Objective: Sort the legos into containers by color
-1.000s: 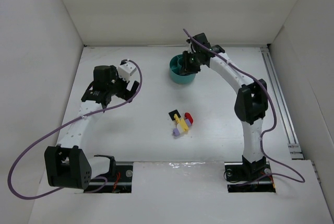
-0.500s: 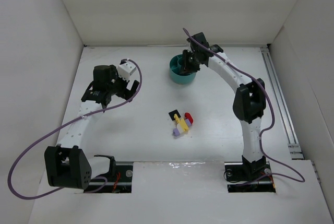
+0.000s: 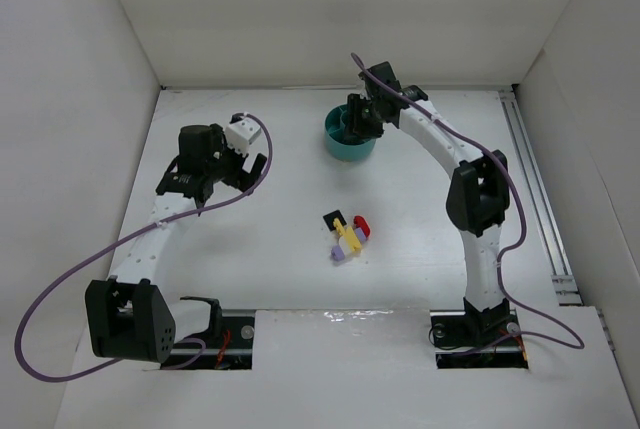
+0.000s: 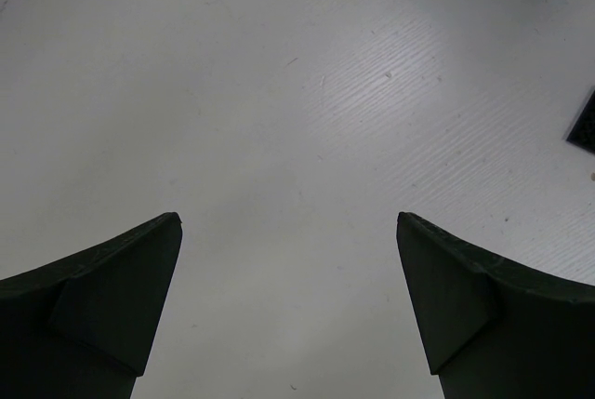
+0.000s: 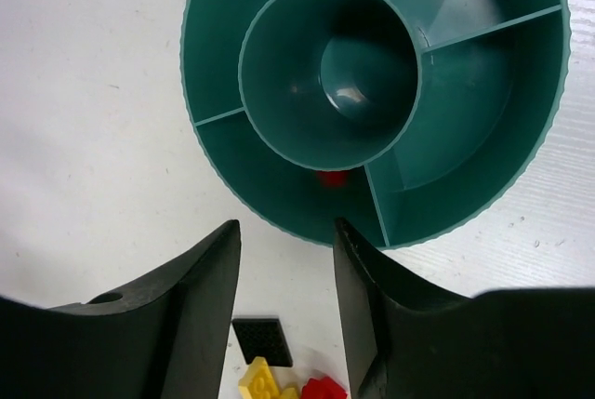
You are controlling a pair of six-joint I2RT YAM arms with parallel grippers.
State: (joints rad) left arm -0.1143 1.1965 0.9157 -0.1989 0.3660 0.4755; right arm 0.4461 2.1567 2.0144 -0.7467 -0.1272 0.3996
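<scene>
The teal round dish [image 3: 349,143] stands at the back of the table, with wedge compartments round a central cup [image 5: 327,72]. A red lego [image 5: 332,177] lies in the near wedge compartment. My right gripper [image 3: 360,121] hovers over the dish, open and empty [image 5: 286,232]. The other legos lie in a small pile at mid-table: a black one [image 3: 332,219], a yellow one [image 3: 348,236], a red one [image 3: 362,225] and a pale purple one [image 3: 340,252]. The right wrist view shows the black [image 5: 261,340], yellow [image 5: 262,381] and red [image 5: 323,388] ones between my fingers. My left gripper [image 3: 205,192] is open and empty over bare table [image 4: 288,222], far left of the pile.
White walls enclose the table on three sides. A metal rail [image 3: 538,199] runs along the right edge. Purple cables trail from both arms. A dark corner [image 4: 584,122] shows at the right edge of the left wrist view.
The right gripper has shifted slightly over the dish. The left arm and the lego pile have not moved.
</scene>
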